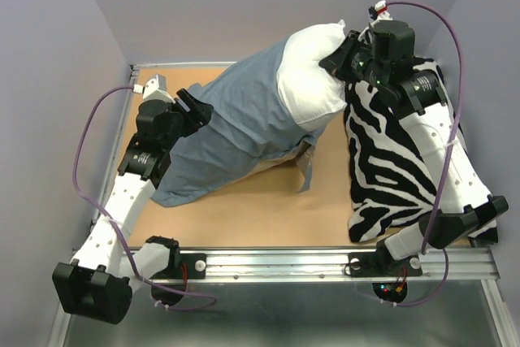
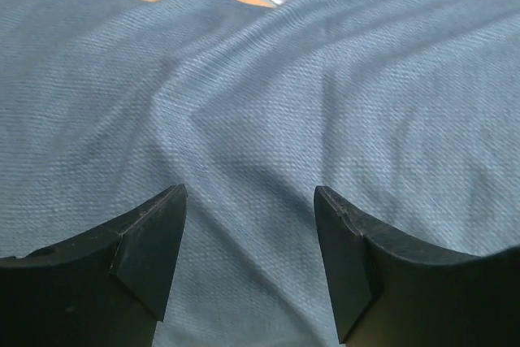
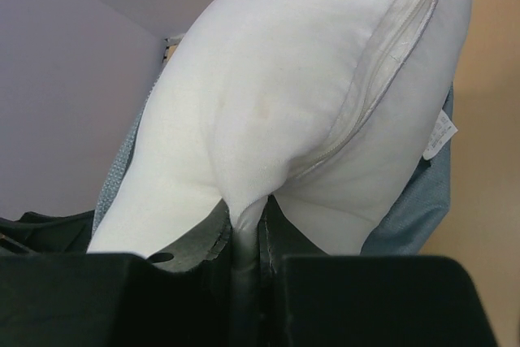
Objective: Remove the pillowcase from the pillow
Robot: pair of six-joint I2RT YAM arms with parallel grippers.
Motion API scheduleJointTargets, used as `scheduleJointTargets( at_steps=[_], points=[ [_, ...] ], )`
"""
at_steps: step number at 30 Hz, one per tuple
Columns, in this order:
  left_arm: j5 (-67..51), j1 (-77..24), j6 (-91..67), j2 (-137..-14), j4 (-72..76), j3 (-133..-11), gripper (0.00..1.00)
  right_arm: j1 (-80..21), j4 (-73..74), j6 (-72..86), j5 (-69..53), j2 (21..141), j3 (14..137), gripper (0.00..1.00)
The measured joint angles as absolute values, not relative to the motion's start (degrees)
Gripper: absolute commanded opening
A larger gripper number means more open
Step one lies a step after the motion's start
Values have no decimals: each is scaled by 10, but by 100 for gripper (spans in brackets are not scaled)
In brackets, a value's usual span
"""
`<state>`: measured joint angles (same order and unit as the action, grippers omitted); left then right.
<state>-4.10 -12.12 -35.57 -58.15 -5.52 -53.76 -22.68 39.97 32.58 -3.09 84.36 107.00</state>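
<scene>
The blue-grey pillowcase [image 1: 231,132] lies across the table's left and middle, still around the lower part of the white pillow [image 1: 313,71], whose upper end sticks out at the back. My right gripper [image 1: 340,61] is shut on a pinch of the pillow's white fabric [image 3: 248,209], and the pillow's seam [image 3: 390,54] runs above it. My left gripper [image 1: 197,107] is open, its fingers [image 2: 154,241] spread just above the pillowcase [image 2: 260,119], which fills the left wrist view.
A black-and-white zebra-striped cushion [image 1: 390,164] lies at the right under my right arm. Grey walls close in the back and sides. The brown tabletop [image 1: 260,209] shows in front of the pillowcase, with a metal rail [image 1: 325,262] at the near edge.
</scene>
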Motion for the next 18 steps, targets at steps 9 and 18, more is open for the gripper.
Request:
scheduleJointTargets(
  at_steps=[9, 18],
  points=[
    [-23, -142, -416, -543, -84, -491, 71, -227, 404, 326, -36, 848, 1076, 0],
    [9, -145, -450, -515, -75, -482, 69, -227, 404, 326, -36, 848, 1076, 1]
  ],
)
